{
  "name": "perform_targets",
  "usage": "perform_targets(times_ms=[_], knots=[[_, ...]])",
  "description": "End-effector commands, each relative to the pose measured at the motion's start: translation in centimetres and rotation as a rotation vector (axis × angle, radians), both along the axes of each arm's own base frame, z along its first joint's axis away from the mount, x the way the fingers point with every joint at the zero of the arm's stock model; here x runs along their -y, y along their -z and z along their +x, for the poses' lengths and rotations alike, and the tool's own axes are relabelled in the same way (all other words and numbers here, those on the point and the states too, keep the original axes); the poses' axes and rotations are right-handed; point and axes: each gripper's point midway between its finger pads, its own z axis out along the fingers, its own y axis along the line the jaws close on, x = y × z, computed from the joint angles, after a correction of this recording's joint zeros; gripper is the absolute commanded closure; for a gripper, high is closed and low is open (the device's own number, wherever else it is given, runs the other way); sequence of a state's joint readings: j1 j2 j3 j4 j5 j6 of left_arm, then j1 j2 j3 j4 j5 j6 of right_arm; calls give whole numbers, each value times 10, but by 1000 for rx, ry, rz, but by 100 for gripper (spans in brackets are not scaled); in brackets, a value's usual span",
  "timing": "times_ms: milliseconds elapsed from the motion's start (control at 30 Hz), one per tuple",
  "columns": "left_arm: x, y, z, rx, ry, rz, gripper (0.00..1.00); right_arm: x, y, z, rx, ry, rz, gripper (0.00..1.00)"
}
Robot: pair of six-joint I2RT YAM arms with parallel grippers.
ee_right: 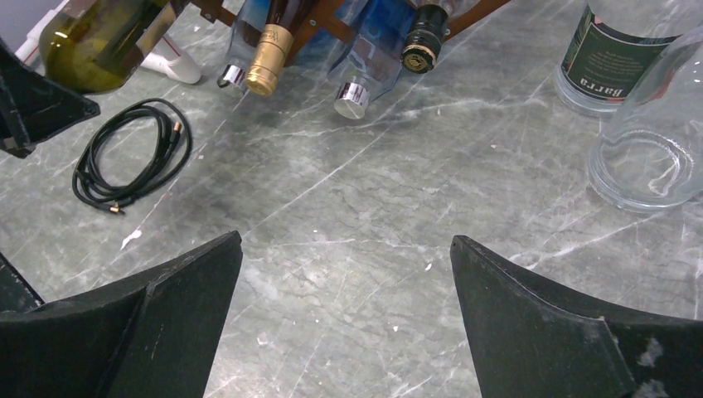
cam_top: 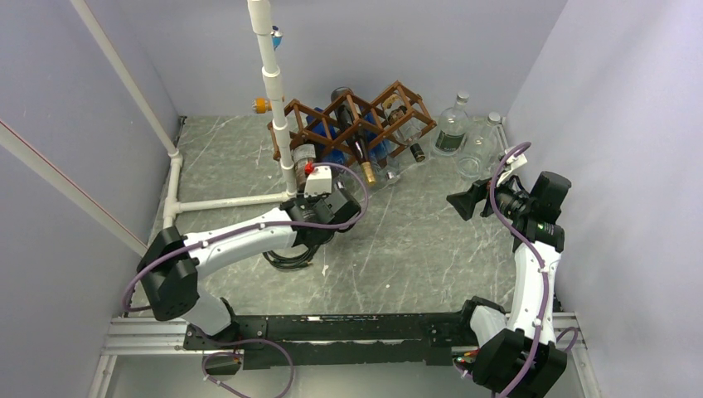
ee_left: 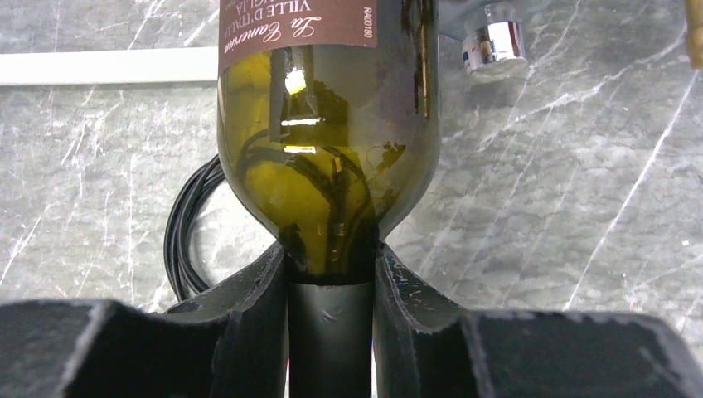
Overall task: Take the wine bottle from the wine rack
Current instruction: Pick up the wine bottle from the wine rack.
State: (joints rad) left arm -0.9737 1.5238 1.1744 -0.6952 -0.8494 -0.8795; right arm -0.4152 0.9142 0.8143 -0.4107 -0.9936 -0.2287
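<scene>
My left fingers (ee_left: 257,315) are nearly closed, pinching the capped neck of the wine bottle (ee_left: 323,124). Its long axis runs straight away from them, shoulder then label, low over the surface (ee_left: 539,207), base end toward the lower left cell of the wine rack (cam_top: 362,112); whether it is fully clear I can't tell. My right fingers (ee_right: 166,323) stand wide and empty, well to the side. I judge the pull goes straight back along the neck.
</scene>
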Motion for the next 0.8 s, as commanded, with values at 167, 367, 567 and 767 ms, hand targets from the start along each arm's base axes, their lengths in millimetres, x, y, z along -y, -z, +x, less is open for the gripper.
perform_targets(times_ms=[167,367,567,767], knots=[[-6,-84,-2,294,-92,-151,100,1,-21,3,76,0,-47,0],[-2,-83,-18,281,-62,-186,100,2,-20,3,77,1,-48,0],[-1,-86,-32,281,-50,-213,100,1,-21,3,80,1,-48,0],[0,-87,-45,269,-28,-224,100,2,-21,3,81,3,-49,0]])
